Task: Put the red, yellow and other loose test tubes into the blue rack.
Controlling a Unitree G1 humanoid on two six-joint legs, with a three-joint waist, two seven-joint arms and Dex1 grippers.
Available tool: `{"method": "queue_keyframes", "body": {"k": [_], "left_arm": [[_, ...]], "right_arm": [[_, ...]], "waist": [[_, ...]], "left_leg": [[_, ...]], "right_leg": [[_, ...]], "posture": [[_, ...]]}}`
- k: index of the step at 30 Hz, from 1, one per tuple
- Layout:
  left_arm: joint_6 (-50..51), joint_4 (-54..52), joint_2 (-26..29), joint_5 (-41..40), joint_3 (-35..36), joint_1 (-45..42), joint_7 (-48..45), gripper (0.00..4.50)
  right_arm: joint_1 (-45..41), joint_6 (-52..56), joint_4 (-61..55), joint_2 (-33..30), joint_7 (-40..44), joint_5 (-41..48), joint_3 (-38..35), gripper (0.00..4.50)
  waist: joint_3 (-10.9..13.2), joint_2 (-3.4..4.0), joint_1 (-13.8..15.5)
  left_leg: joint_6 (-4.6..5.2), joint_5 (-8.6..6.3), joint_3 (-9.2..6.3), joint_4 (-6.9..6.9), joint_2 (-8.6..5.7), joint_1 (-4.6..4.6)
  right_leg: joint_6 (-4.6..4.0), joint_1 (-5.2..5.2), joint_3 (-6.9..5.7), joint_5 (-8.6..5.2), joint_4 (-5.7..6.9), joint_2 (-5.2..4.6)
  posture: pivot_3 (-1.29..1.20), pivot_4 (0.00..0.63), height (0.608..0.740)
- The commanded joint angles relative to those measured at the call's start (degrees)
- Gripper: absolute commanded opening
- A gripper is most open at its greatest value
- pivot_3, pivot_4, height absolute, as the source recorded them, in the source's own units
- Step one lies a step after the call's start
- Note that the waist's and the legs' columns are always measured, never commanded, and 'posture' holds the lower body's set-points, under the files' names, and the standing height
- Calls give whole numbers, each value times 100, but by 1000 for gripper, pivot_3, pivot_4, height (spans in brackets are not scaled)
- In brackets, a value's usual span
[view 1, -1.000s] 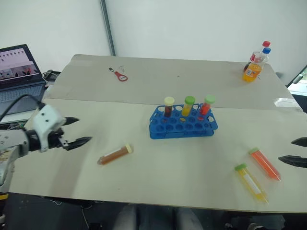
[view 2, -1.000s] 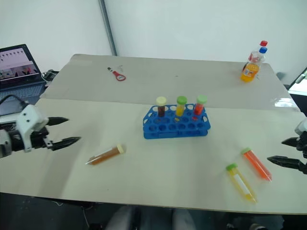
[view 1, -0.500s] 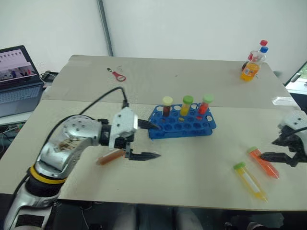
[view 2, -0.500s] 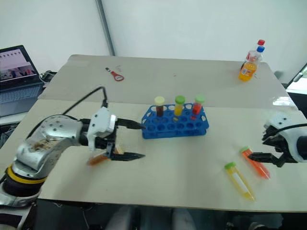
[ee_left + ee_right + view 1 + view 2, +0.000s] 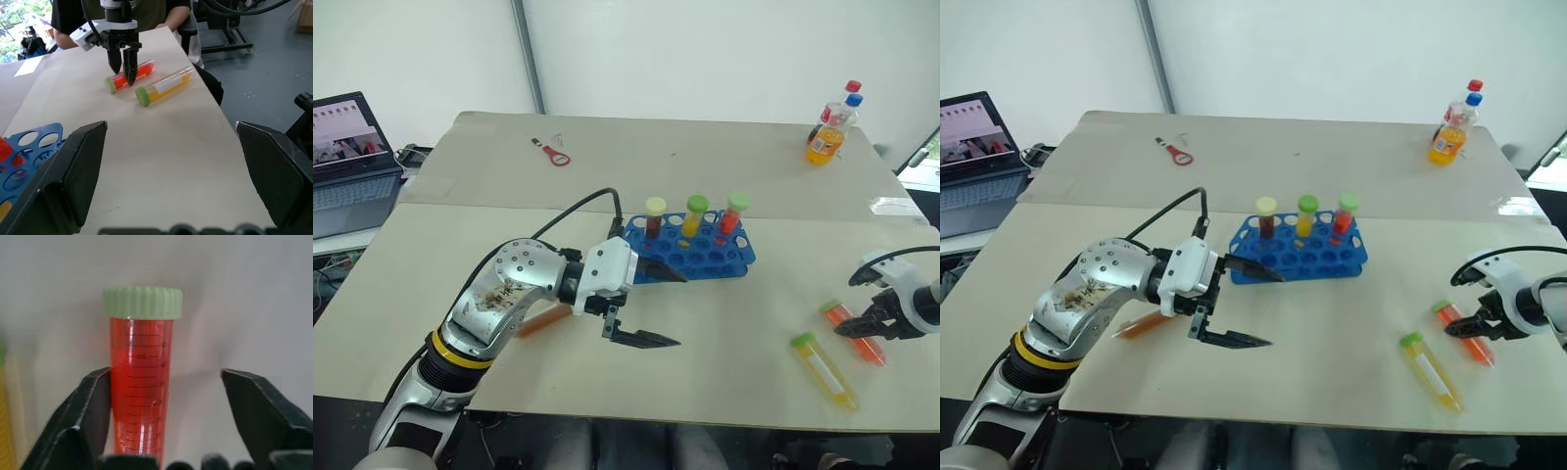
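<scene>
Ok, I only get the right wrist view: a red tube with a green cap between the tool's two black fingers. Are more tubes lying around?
Observer: Yes. A yellow tube with a green cap lies right beside your red tube.
Operator: And where's the rack?
Observer: The blue rack stands mid-table, to the left of your tube. Three capped tubes are upright in its far row.
Operator: What's the other tool doing?
Observer: The left tool is open and empty, just in front of the rack. A brown tube lies partly hidden behind its arm.
</scene>
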Motion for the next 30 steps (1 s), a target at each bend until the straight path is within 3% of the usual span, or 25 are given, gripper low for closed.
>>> {"method": "queue_keyframes", "body": {"k": [1, 5, 10, 12, 15, 18, 24, 30], "left_arm": [[-164, -25, -51, 61, 13, -75, 4, 4500], [-255, 67, -47, 126, 28, -46, -31, 4500], [-304, 266, 102, 122, 297, 71, 15, 4500], [-196, 350, 168, 88, 557, 206, 252, 4500], [-62, 411, 123, 7, 914, 375, 638, 4500], [-102, 481, 50, -2, 1191, 493, 925, 4500], [-5, 429, -39, -226, 1349, 542, 1000, 4500], [214, 322, 136, -414, 1216, 554, 714, 4500]], "right_arm": [[-202, -86, 221, 55, 156, -130, 74, 2296], [-297, -122, 355, 147, 314, -163, 85, 1016], [-243, -103, -284, 0, 479, 183, -441, 990], [-36, -297, -1149, 123, 240, 576, -1227, 990], [318, -413, -2267, 686, -235, 1167, -2367, 990], [628, -813, -3239, 1831, -1041, 1675, -3317, 990], [899, -1986, -3605, 3328, -2488, 1398, -3371, 990], [916, -3206, -3032, 4117, -3206, 961, -2939, 990]], "waist": [[0, 0, 1], [0, 0, 3], [0, 4, -13], [3, 16, -30], [4, 16, -33], [4, 1, 10], [5, 1, 103], [4, 1, 44]], "left_leg": [[0, 0, 0, 0, 0, 0], [0, 0, -1, 0, 0, 0], [0, 0, -2, 0, 0, -1], [0, 0, -2, -1, 1, -1], [1, 0, -9, -5, 5, 0], [0, 0, -25, -5, 4, -1], [-2, 1, -29, 20, -11, -25], [-2, 1, -28, 18, -8, -21]], "right_leg": [[0, 0, 0, 0, 0, 0], [0, 0, -1, 0, 1, 0], [0, -3, -1, 0, 3, 0], [0, -6, 0, 0, 6, 0], [0, -9, 0, 0, 11, 5], [0, 0, -9, 0, 9, 6], [5, -5, -12, 3, 12, -8], [6, -7, -12, 4, 16, -3]], "posture": [[0, 150, 701], [0, 150, 701], [0, 150, 701], [0, 150, 701], [0, 150, 701], [0, 150, 701], [0, 150, 701], [0, 150, 701]]}}
